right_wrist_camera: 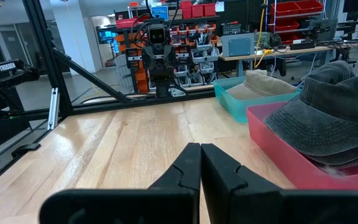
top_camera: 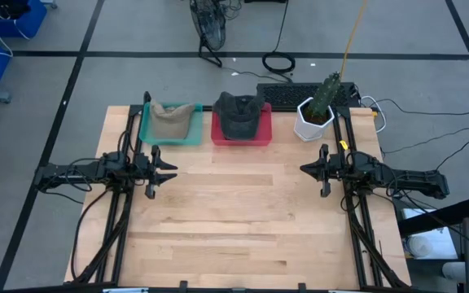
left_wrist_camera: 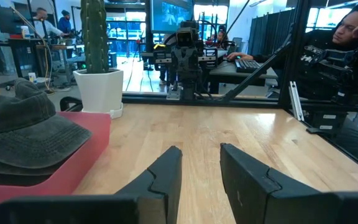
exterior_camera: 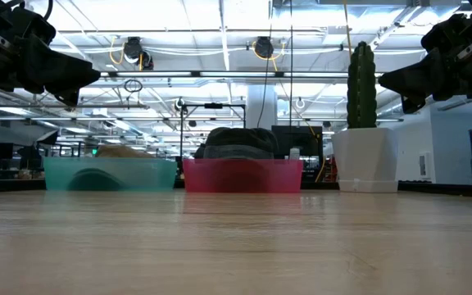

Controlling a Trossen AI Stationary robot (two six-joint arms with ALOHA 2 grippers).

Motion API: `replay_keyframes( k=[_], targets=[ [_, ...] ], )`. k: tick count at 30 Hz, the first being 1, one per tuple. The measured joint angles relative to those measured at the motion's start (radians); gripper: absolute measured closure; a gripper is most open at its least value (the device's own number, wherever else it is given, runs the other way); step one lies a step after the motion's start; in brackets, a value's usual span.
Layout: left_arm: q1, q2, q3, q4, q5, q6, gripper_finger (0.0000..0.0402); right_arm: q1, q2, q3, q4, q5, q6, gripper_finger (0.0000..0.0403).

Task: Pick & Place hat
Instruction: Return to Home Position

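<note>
A dark grey cap (top_camera: 238, 114) lies in a red tray (top_camera: 241, 137) at the table's far edge; it also shows in the left wrist view (left_wrist_camera: 23, 134) and the right wrist view (right_wrist_camera: 328, 127). A tan cap (top_camera: 172, 119) lies in a teal tray (top_camera: 169, 138) left of it. My left gripper (top_camera: 169, 169) hovers above the table's left side, open and empty. My right gripper (top_camera: 306, 169) hovers above the right side, shut and empty.
A white pot with a cactus (top_camera: 316, 116) stands at the far right, next to the red tray. A keyboard (top_camera: 300, 95) lies behind the table. Bare wooden tabletop (top_camera: 234, 212) lies between the arms and toward the near edge.
</note>
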Motion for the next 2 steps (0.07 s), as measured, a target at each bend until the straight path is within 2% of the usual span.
replay_keyframes(
  k=[2],
  targets=[
    [0.000,0.000,0.000,0.000,0.000,0.000,0.0289,0.000,0.000,0.000,0.000,0.000,0.000,0.0403]
  ],
)
